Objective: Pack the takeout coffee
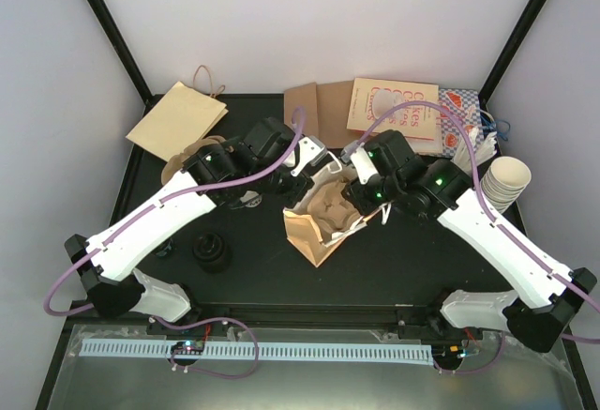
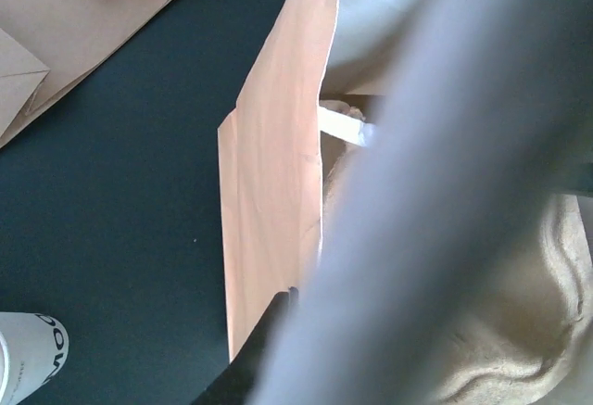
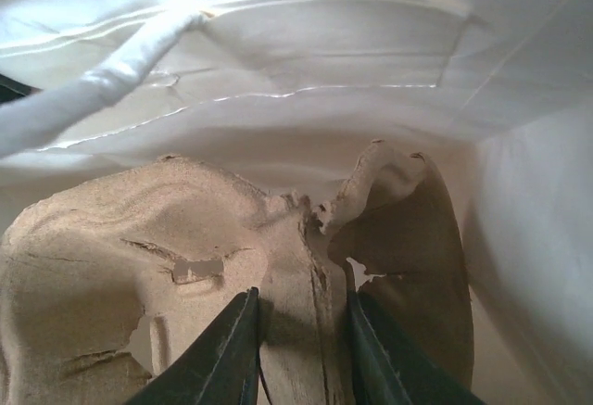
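Note:
A tan paper bag point(image 1: 305, 234) stands upright mid-table, mouth up. A brown pulp cup tray point(image 1: 335, 211) sits in its mouth. My right gripper point(image 1: 364, 205) reaches into the bag; its jaws are shut on a rib of the tray point(image 3: 139, 229), with the bag's white inside point(image 3: 324, 44) all around. My left gripper point(image 1: 311, 164) is at the bag's upper rim; one dark finger point(image 2: 269, 331) presses against the bag wall point(image 2: 273, 201). A white paper cup point(image 2: 28, 354) stands by the left arm point(image 1: 251, 202). A black lid point(image 1: 211, 252) lies front left.
Flat paper bags lie at the back left point(image 1: 178, 119) and the back middle point(image 1: 394, 110). A stack of lidless white cups point(image 1: 506, 183) stands at the right edge. Black frame posts rise at both back corners.

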